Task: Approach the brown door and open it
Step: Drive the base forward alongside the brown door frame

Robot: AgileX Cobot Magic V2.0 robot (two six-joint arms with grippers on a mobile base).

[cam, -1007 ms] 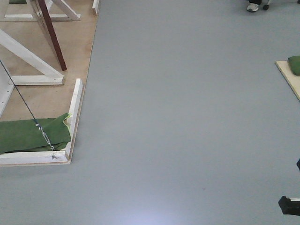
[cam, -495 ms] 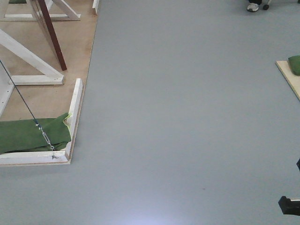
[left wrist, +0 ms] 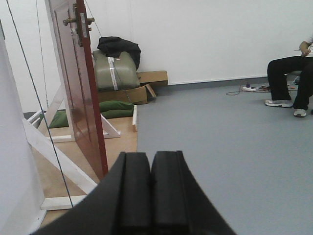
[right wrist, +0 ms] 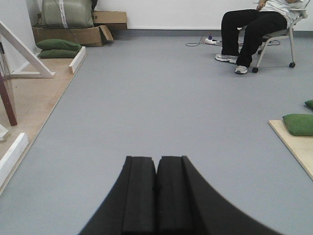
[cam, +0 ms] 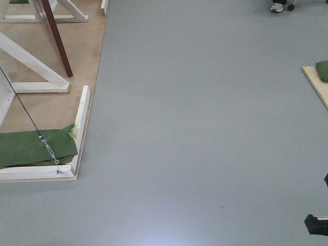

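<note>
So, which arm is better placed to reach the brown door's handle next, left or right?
Left, probably. The left wrist view shows the brown door and its brass handle out of reach, up and to the left of the shut left gripper. From the shut right gripper, only the door's lower edge shows, far to the left.

Door glossy red-brown, upper left; handle brass; floor plain grey-blue; frame beams white; cloth green.

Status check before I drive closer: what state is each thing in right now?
Door: upright, nearly edge-on; latched or not, cannot tell.
Door handle: level, untouched.
Left gripper: shut, empty.
Right gripper: shut, empty.
Cardboard box: flap open.
Person: seated.
</note>
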